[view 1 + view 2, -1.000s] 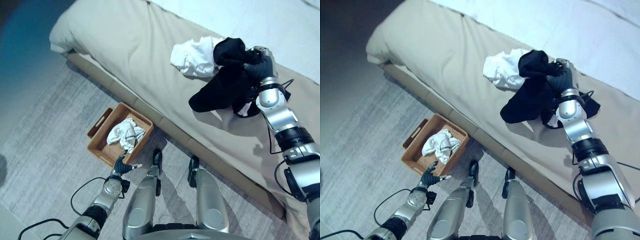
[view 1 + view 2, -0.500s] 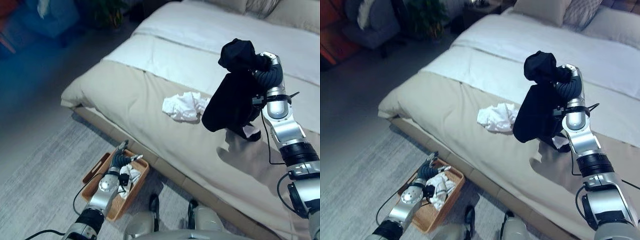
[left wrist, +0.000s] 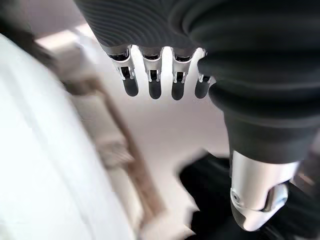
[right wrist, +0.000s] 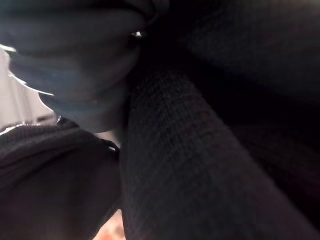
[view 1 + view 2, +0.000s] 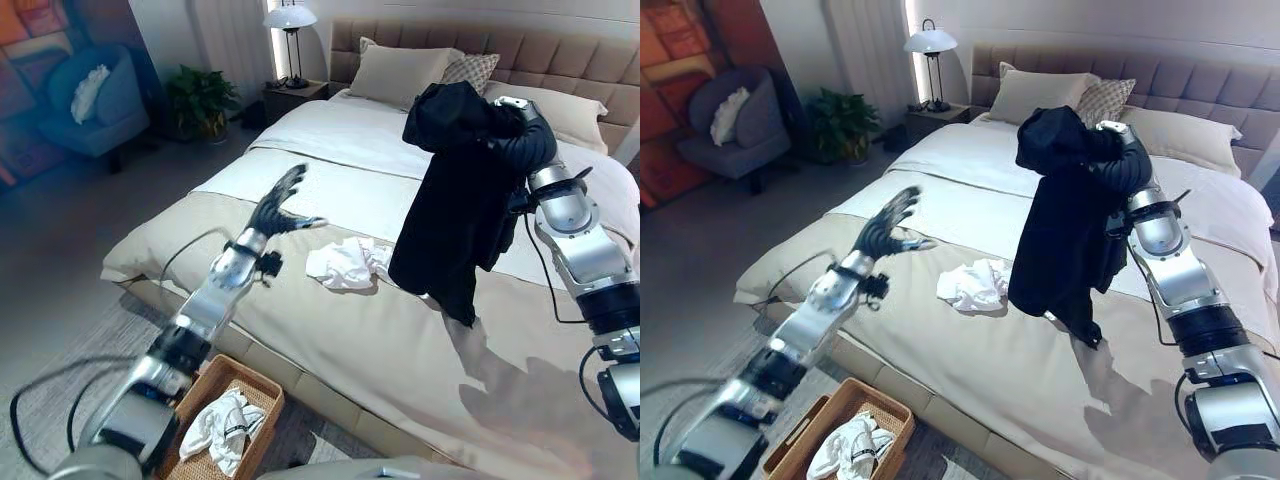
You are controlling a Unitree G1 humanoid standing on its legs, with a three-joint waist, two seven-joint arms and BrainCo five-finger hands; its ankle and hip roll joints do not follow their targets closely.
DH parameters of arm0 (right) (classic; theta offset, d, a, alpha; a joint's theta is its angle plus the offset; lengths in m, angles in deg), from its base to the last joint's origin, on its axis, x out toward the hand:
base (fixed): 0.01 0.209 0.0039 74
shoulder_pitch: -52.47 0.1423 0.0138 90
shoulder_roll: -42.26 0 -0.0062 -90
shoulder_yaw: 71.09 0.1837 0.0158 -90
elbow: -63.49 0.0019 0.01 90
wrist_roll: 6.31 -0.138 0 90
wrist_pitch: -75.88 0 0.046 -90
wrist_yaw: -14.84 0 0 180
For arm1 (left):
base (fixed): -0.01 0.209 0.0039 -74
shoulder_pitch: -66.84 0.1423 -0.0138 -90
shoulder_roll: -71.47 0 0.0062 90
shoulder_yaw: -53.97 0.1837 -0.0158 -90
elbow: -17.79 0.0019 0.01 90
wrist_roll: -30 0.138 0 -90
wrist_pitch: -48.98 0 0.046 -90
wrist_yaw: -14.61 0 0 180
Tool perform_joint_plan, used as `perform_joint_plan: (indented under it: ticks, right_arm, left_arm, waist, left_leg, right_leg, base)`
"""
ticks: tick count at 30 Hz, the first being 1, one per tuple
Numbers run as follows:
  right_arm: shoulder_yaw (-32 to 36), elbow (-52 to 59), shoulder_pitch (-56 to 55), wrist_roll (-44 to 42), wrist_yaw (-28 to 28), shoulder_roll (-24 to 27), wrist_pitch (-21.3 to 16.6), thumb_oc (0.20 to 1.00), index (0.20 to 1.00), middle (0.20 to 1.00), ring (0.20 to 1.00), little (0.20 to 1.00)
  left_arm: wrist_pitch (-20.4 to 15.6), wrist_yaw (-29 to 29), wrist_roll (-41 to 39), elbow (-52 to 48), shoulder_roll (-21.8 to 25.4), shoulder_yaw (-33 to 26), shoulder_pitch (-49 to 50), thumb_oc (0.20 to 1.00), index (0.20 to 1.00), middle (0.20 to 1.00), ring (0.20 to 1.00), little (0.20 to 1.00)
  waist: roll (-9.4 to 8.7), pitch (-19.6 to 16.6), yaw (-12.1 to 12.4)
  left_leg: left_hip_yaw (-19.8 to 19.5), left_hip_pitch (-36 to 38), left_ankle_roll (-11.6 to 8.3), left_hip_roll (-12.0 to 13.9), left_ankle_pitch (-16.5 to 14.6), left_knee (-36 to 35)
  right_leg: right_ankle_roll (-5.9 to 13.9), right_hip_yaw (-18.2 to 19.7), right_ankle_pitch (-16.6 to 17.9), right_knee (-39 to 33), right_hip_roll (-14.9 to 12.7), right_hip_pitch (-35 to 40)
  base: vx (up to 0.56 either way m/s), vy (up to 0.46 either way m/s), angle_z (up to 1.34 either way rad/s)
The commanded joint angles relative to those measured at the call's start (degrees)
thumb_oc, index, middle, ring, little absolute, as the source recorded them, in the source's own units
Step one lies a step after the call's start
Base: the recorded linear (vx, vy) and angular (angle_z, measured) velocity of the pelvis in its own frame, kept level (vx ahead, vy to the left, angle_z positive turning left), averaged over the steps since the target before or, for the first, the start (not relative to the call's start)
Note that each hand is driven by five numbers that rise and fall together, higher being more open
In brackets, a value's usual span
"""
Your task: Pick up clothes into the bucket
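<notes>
- Black garment (image 5: 462,190): held high above the bed, bunched at the top by the headboard end and hanging down in a long drape. Its lowest corner ends just above the beige cover. In the right wrist view dark knit cloth (image 4: 200,165) lies close against the lens.
- Right hand (image 5: 513,108): raised at the top of the black garment with cloth bunched over and round it. Fingers are hidden in the fabric, so how far they are curled cannot be told.
- White garment (image 5: 346,264): crumpled heap lying on the beige cover, just beside the hanging black garment, on the side toward the robot's left, near the bed's middle.
- Basket (image 5: 264,394): brown woven tray standing on the floor against the near side of the bed. It holds a white cloth with dark markings (image 5: 222,427).
- Left hand (image 5: 281,207): lifted over the beige cover, well apart from the white garment and above the basket's side of the bed. Fingers are spread and straight, thumb out, holding nothing; the left wrist view shows the fingers (image 3: 152,86) extended in a row.
- Bed (image 5: 330,330): beige cover across the near part, white sheet beyond, pillows (image 5: 410,72) against a padded headboard (image 5: 600,62).
- Surroundings: lamp with white shade (image 5: 290,20) on a bedside stand, potted plant (image 5: 200,100), blue armchair (image 5: 90,105) with a white cushion.
</notes>
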Motion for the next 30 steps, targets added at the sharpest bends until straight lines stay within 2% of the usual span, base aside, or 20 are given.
perform_joint_plan:
  ticks: [1,6,10,11,12,15,20,24,26,30]
  right_arm:
    - [-0.2,5.9,4.8,-2.6,-1.1,2.1,-2.7,0.200,0.200,0.200,0.200,0.200]
    - [-1.7,9.5,4.6,-3.7,-2.8,3.4,-2.7,0.200,0.200,0.200,0.200,0.200]
    - [-4.3,13.8,5.4,-4.9,-4.5,4.4,-2.8,0.200,0.200,0.200,0.200,0.200]
    - [-4.2,13.8,5.4,-4.9,-4.5,4.4,-2.8,0.200,0.200,0.200,0.200,0.200]
    - [-5.4,15.0,6.0,-5.4,-4.9,4.4,-2.9,0.200,0.200,0.200,0.200,0.200]
    - [-7.8,17.7,7.5,-6.2,-5.5,4.9,-3.0,0.200,0.200,0.200,0.200,0.200]
    - [-9.4,19.5,8.5,-7.2,-5.6,4.5,-3.3,0.200,0.200,0.200,0.200,0.200]
    - [-10.8,21.9,9.3,-7.6,-5.9,2.4,-3.4,0.200,0.200,0.200,0.200,0.200]
    - [-10.8,21.9,9.3,-7.6,-5.9,2.4,-3.4,0.200,0.200,0.200,0.200,0.200]
    - [-12.4,22.8,10.1,-8.0,-6.8,0.4,-3.5,0.200,0.200,0.200,0.200,0.200]
  left_arm:
    - [-1.5,1.4,-3.4,2.9,0.6,2.6,-3.1,1.000,1.000,1.000,1.000,1.000]
    - [-0.9,2.6,-8.0,4.6,-1.2,6.0,-7.2,1.000,1.000,1.000,1.000,1.000]
    - [0.7,4.7,-16.3,5.8,-5.2,10.2,-9.8,1.000,1.000,1.000,1.000,1.000]
    - [0.7,4.7,-16.3,5.8,-5.3,10.2,-9.9,1.000,1.000,1.000,1.000,1.000]
    - [1.5,6.2,-21.7,5.6,-6.3,12.1,-10.6,1.000,1.000,1.000,1.000,1.000]
    - [4.1,8.8,-29.8,4.4,-6.8,16.8,-12.0,1.000,1.000,1.000,1.000,1.000]
    - [5.7,9.2,-33.6,3.9,-7.6,19.6,-13.0,1.000,1.000,1.000,1.000,1.000]
    - [7.0,8.4,-35.0,6.1,-11.4,20.1,-13.1,1.000,1.000,1.000,1.000,1.000]
    - [7.0,8.4,-35.0,6.1,-11.4,20.1,-13.1,1.000,1.000,1.000,1.000,1.000]
    - [8.2,9.0,-37.6,6.2,-14.5,21.4,-13.5,1.000,1.000,1.000,1.000,1.000]
  waist:
    - [-3.39,-5.0,-0.3]
    - [-3.12,-5.0,-0.7]
    - [-2.59,-4.9,-1.4]
    - [-2.58,-4.9,-1.4]
    - [-2.38,-4.8,-1.6]
    - [-1.87,-4.7,-2.0]
    - [-1.63,-4.4,-2.1]
    - [-1.44,-3.8,-2.3]
    - [-1.43,-3.8,-2.3]
    - [-1.43,-3.9,-2.5]
  left_leg:
    - [0.5,-0.2,-0.11,-1.4,-7.0,4.5]
    - [0.5,0.4,-0.28,-1.3,-6.9,4.4]
    - [0.6,0.9,-0.39,-1.2,-6.7,4.3]
    - [0.6,0.9,-0.39,-1.2,-6.7,4.3]
    - [0.7,1.0,-0.42,-1.2,-6.7,4.3]
    - [0.7,1.1,-0.60,-1.0,-6.4,4.0]
    - [0.6,0.9,-0.70,-1.1,-6.2,4.0]
    - [0.4,0.6,-0.61,-1.1,-6.1,4.4]
    - [0.4,0.6,-0.61,-1.1,-6.1,4.4]
    - [0.3,0.5,-0.47,-1.2,-6.1,4.6]
  right_leg:
    - [3.58,-0.2,5.1,-5.7,-2.8,2.1]
    - [3.66,-0.5,5.0,-6.0,-2.8,2.9]
    - [3.67,-0.6,5.1,-6.1,-2.9,3.3]
    - [3.67,-0.6,5.1,-6.1,-2.9,3.4]
    - [3.65,-0.6,5.2,-6.2,-2.9,3.4]
    - [3.78,-0.8,5.5,-6.6,-2.9,3.4]
    - [3.82,-0.8,5.7,-6.8,-2.9,3.3]
    - [3.77,-0.8,5.7,-6.4,-3.0,3.0]
    - [3.77,-0.8,5.7,-6.4,-3.0,3.0]
    - [3.72,-0.7,5.6,-6.3,-3.1,3.1]
  base:
    - [0.00,0.000,0.00]
    - [0.00,0.000,0.00]
    - [0.00,0.000,0.00]
    - [0.00,0.000,0.00]
    - [0.00,0.000,0.00]
    - [0.00,0.000,0.00]
    - [0.00,0.000,0.00]
    - [0.00,0.000,0.00]
    - [0.00,0.000,0.00]
    - [0.00,0.000,0.00]
